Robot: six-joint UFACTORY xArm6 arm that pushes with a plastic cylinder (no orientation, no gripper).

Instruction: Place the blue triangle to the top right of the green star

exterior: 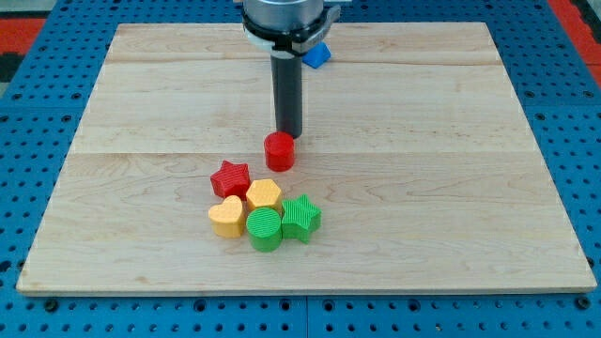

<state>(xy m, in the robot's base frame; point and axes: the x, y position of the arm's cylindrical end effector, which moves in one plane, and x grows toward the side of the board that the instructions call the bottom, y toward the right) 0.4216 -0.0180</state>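
My tip [288, 132] rests on the wooden counter [470, 188] just above the red cylinder [279, 150] — there is no claw on this rod, so nothing is held. The blue triangle [317, 54] lies near the view's top, partly hidden behind the arm. The green star [300, 218] sits well below, in a cluster with the green cylinder [265, 230], yellow heart [226, 216], yellow hexagon-like block [264, 194] and red star [230, 178].

Blue triangle [317, 54] top; green star [301, 217] below.
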